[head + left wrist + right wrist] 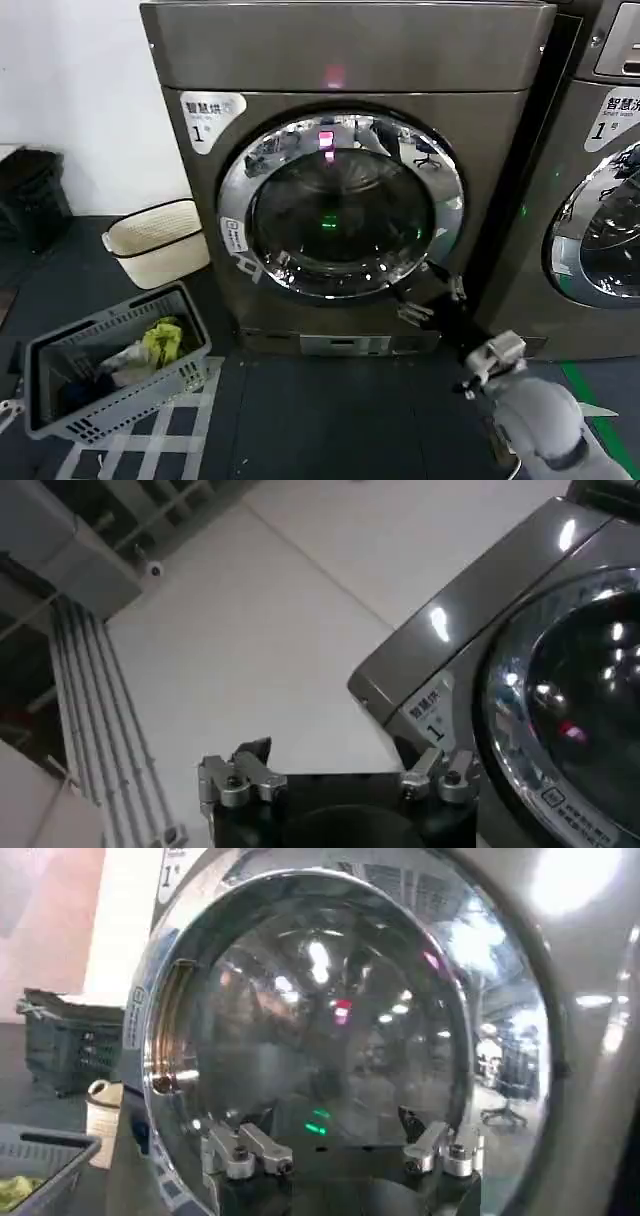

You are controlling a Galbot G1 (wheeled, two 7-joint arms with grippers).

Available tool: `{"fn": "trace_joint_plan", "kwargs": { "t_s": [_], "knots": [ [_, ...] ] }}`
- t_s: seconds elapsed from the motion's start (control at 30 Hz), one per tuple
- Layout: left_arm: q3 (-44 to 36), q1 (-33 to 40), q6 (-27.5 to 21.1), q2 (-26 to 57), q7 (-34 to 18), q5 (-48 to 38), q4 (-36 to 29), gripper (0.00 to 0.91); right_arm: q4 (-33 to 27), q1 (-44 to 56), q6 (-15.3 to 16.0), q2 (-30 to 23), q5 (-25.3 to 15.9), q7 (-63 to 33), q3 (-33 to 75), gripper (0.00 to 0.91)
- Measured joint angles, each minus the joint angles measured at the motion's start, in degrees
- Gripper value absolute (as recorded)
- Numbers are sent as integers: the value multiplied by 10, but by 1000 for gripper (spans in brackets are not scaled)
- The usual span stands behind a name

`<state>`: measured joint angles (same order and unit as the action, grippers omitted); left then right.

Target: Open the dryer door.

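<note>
The right pincer (pixel 492 362) is hovering low with its fingers spread open, just off the lower right edge of the dryer door (pixel 340 205), which is sitting shut against the dryer (pixel 350 60). Bare dark floor (pixel 340 420) is lying open beside it. The left pincer (pixel 340 780) is gaping open too, low at the far left by the grey laundry basket.

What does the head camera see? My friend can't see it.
A big grey dryer stands in front with its round door shut. The right gripper hangs low by the dryer's lower right corner, and a laundry basket sits on the floor at left.
</note>
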<state>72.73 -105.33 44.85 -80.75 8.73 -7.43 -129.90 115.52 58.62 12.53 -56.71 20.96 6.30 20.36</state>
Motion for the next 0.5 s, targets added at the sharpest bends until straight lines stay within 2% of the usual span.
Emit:
{"fn": "trace_joint_plan", "kwargs": {
  "t_s": [0.5],
  "knots": [
    [-2, -5, 3, -6, 0, 5, -9, 907, -62, -101, -2, -11, 11, 14, -73, 907]
  ]
}}
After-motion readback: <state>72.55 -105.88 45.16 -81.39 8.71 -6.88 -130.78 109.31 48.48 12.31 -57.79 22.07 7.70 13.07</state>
